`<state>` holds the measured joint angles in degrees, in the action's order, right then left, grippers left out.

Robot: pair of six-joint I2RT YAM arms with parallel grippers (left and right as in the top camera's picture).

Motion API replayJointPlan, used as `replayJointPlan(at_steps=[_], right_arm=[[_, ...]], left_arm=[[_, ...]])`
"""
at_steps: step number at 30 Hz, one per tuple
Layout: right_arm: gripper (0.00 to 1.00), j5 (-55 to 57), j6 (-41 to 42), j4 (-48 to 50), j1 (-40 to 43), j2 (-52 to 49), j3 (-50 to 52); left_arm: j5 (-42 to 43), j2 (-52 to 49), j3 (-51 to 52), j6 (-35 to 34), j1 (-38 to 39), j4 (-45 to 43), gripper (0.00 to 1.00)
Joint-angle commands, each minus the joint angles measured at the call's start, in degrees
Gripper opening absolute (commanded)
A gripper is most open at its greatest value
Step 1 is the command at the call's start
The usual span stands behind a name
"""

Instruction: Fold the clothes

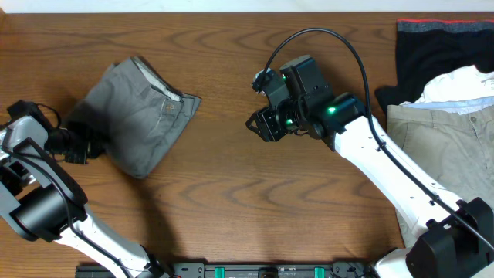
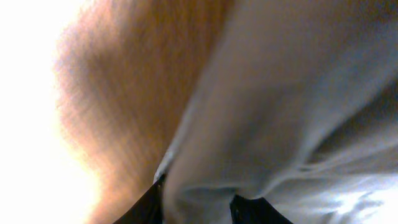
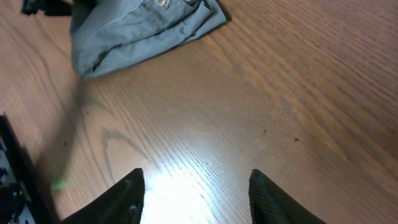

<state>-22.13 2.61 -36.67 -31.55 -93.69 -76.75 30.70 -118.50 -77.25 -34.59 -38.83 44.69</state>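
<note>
The left pincer (image 1: 77, 148) sits at the left edge of the shorts (image 1: 139, 116), which lie folded on the left of the counter (image 1: 231, 201). Grey cloth lies between its fingers (image 2: 146, 211), but I cannot tell if it is clamped. The right pincer (image 3: 196, 193) hangs apart and empty over bare wood right of the shorts, with khaki trousers (image 1: 440, 147) and a black garment (image 1: 432, 46) at the far right.
</note>
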Motion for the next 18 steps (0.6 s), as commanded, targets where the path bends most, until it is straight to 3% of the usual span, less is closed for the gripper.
replayJointPlan(at_steps=[1,6,9,14,16,18], right_arm=[[0.55,1.7,0.3,0.1,0.5,0.6,-0.1],[0.59,2.5,0.3,0.6,0.5,0.6,-0.1],[0.60,2.6,0.3,0.6,0.5,0.6,-0.1],[0.63,2.7,0.3,0.9,0.5,0.6,-0.1],[0.64,2.7,0.3,1.1,0.5,0.6,-0.1],[0.66,2.7,0.3,1.1,0.5,0.6,-0.1]], left_arm=[[-8.5,-1.6,3.1,15.2,0.3,4.8,0.34],[-10.3,5.0,3.1,21.0,1.0,10.4,0.47],[-14.5,11.1,3.1,21.0,1.2,11.9,0.60],[-17.3,22.3,3.1,21.3,1.3,10.1,0.63],[-17.3,26.7,3.1,22.9,1.7,8.2,0.52],[-17.3,29.6,3.1,26.3,2.6,5.3,0.26]])
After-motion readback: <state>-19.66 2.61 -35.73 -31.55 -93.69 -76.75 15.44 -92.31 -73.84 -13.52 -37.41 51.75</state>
